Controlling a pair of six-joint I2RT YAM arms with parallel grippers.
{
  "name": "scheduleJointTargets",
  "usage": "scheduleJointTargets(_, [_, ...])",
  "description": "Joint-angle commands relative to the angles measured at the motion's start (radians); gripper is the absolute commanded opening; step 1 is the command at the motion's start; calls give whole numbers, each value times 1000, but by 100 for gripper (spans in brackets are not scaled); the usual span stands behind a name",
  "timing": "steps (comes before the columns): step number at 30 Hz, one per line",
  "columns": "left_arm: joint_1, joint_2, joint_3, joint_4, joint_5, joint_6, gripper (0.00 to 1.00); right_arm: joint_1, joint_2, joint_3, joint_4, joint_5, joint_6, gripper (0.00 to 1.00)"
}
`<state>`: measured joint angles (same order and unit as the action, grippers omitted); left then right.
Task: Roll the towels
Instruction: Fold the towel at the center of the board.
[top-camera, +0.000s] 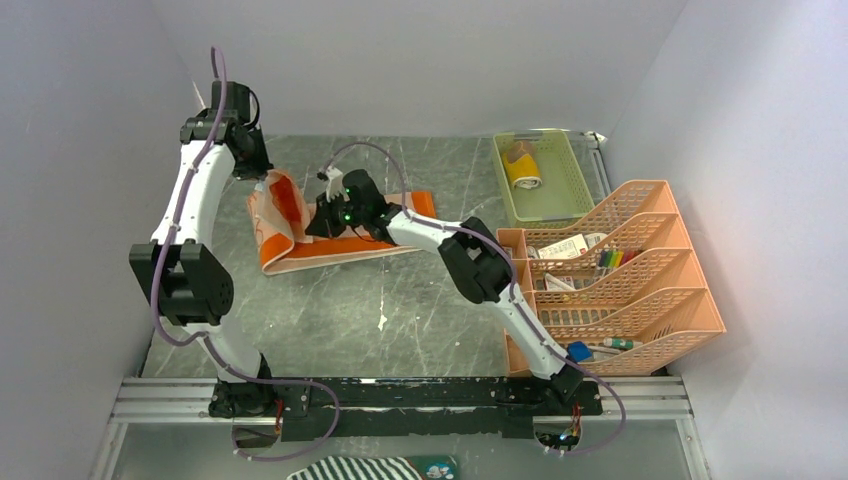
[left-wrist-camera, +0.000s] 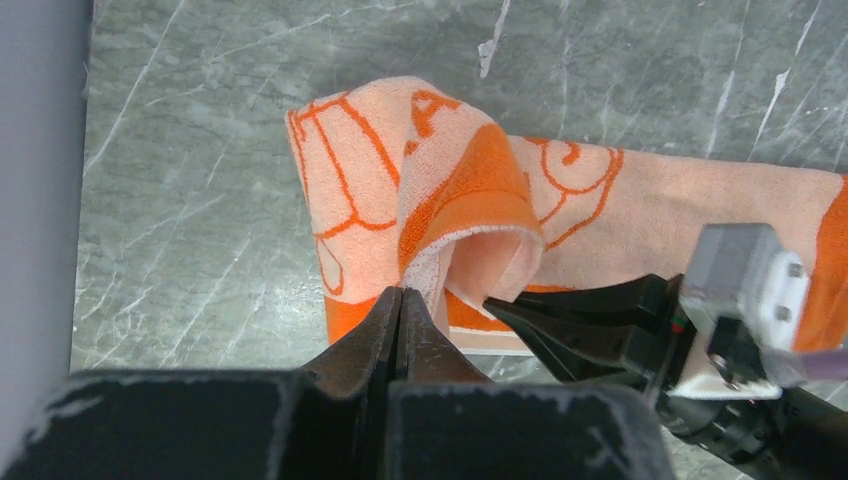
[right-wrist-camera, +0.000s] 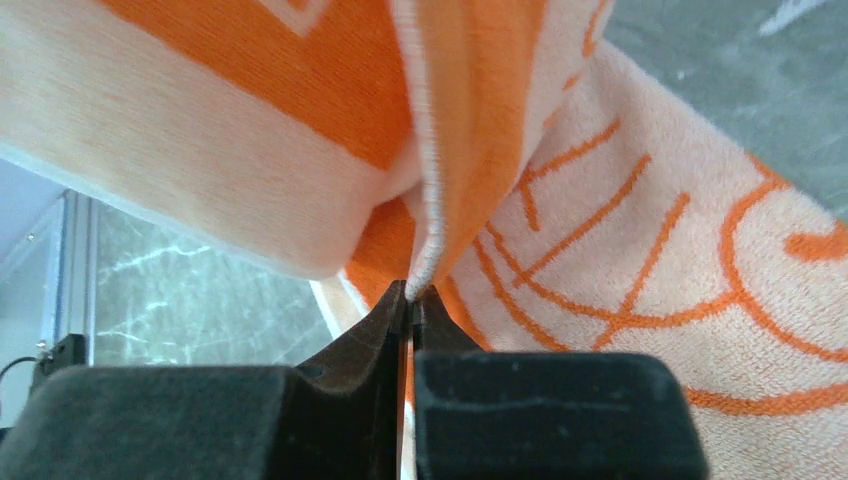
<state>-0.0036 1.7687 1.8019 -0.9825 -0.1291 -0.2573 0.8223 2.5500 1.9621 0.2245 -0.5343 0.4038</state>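
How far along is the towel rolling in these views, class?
Done: the mustard-yellow towel appears rolled, lying in the green basket. In hand: the left end effector and right end effector are both shut on one end of the orange towel, lifted and curling over. To do: most of that towel lies flat on the table, unrolled.

Lab test cell, plain white walls (top-camera: 420, 60), marble-patterned table (top-camera: 400, 320), aluminium rail (top-camera: 160, 398)

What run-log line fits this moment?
orange towel: one end lifted | left gripper: shut on towel | right gripper: shut on towel
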Motion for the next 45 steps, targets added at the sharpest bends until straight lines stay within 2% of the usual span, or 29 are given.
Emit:
scheduleJointTargets(1, [4,-57,27,-10,28,2,7,2,-128,17,-41,-2,-23,0])
scheduleJointTargets(10, [4,-88,-20,22,87,-27,7,1,-196,64,-68,-31,30,0])
scheduleJointTargets(18, [4,-106,18,15,22,-17,7,3,-229,123,-157,-69,22,0])
scheduleJointTargets(24, [4,-119,19,39,45,-33,7,3,-218,192,-222,-123,39,0])
scheduleJointTargets(34, [-6,-134,-25,64,57,-39,7,4,-231,215,-209,-161,69,0])
scheduleJointTargets(45, [-15,-120,6,77,-38,21,7,-1,-265,224,-288,-199,24,0])
